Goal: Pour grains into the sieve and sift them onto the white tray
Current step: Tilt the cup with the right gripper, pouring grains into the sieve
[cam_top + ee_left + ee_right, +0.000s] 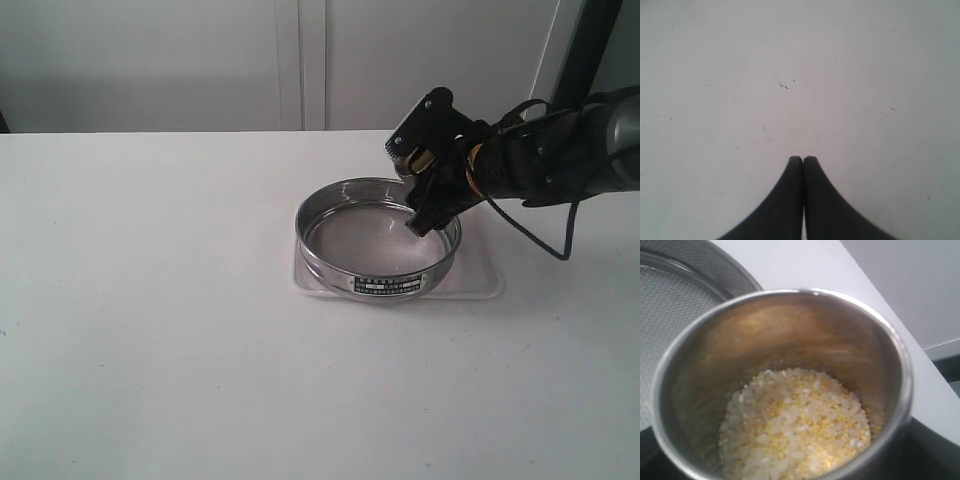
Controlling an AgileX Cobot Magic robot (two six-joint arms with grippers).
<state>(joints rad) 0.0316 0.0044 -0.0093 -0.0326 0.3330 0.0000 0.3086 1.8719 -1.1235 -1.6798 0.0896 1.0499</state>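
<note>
Above sieve (330, 262), right pincer (420, 165) holding cup (790, 335) of grains (795, 425)

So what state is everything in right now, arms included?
white tray: lying flat, visible part bare.
sieve: standing on the white tray, mesh bare.
steel cup: gripped at the sieve's edge, partly full.
grains: in the steel cup, unpoured.
right gripper: closed on the steel cup.
left gripper: shut, empty.

A steel cup (790, 335) holds mixed grains (795, 425), the sieve (670, 305) visible beyond it.
</note>
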